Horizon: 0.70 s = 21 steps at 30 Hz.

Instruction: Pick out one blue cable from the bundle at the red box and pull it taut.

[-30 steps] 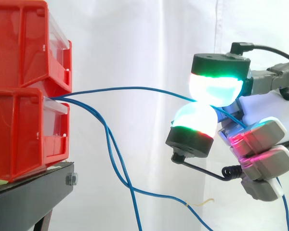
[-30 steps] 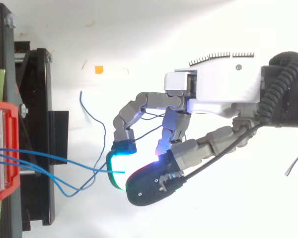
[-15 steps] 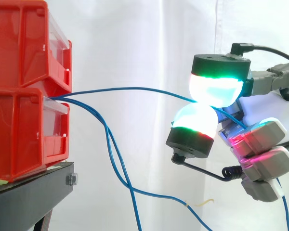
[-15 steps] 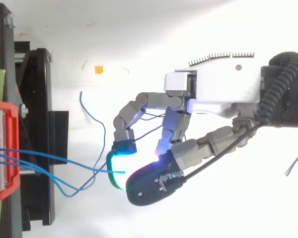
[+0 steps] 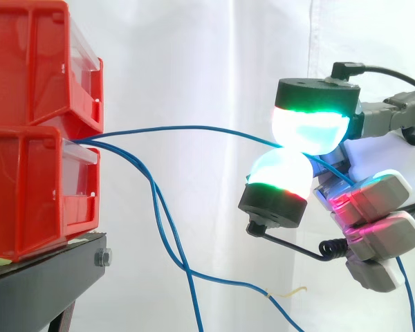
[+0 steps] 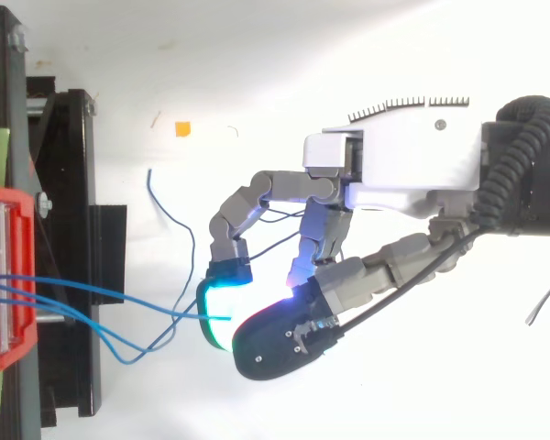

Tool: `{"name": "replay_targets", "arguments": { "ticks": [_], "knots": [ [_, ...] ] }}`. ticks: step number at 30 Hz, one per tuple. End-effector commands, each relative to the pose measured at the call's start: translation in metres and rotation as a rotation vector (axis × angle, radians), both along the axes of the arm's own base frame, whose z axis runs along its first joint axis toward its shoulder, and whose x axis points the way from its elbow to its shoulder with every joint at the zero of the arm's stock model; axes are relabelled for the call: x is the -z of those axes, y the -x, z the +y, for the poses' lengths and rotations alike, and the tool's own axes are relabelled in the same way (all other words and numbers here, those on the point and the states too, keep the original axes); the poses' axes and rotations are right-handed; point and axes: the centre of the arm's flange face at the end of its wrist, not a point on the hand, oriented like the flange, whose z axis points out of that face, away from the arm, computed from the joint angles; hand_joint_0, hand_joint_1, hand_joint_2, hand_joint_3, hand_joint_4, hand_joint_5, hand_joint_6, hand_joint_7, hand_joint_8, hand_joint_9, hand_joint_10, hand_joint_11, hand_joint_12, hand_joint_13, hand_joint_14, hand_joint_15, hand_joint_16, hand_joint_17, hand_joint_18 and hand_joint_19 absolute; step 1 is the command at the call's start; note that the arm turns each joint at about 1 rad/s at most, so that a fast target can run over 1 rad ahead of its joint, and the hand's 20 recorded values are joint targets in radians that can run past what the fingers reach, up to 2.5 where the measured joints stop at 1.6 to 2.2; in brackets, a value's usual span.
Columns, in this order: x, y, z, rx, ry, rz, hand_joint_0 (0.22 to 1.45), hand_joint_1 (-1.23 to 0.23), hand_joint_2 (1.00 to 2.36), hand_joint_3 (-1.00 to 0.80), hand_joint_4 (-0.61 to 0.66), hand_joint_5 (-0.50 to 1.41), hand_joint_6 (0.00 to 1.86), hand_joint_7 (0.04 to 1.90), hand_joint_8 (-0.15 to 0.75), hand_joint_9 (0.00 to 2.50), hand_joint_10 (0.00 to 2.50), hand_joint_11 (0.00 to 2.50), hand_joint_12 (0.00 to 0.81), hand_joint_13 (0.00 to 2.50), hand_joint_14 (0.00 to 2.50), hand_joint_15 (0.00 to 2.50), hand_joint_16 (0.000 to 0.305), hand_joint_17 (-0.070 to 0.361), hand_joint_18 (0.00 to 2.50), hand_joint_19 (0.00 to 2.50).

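Observation:
Several thin blue cables come out of the lower red box (image 5: 34,190) on the left. One blue cable (image 5: 187,128) runs nearly level to the right and passes pinched between two glowing fingertips (image 5: 310,128) of my hand (image 5: 370,162) and on beyond them. It carries a slight curve. The other cables (image 5: 167,228) droop from the box toward the floor. From above, the pinched cable (image 6: 119,298) stretches from the box (image 6: 5,275) to the hand (image 6: 412,170), whose pads meet partway along the cable.
A second red box (image 5: 34,62) is stacked on the lower one, both on a black stand (image 5: 48,277). A white curtain hangs behind. A loose blue strand (image 6: 174,220) lies on the white floor below the hand.

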Motion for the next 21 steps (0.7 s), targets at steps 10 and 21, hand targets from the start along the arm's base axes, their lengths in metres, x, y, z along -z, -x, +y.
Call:
{"name": "replay_targets", "arguments": {
  "ticks": [10,21],
  "knots": [
    [-0.001,0.0002,-0.0001,0.0,-0.001,-0.001,0.7,-0.82,1.02,-0.14,-0.15,-0.13,0.93,1.03,0.299,1.36,0.02,0.93,0.352,1.22,0.02,0.8,0.044,0.1,0.98,0.61],
    [0.0007,0.0003,-0.0001,0.0,0.0,0.002,0.7,-0.82,1.02,-0.14,-0.15,-0.12,0.93,1.03,0.299,1.37,0.02,0.92,0.358,1.21,0.02,0.79,0.044,0.1,0.98,0.61]
  ]
}}
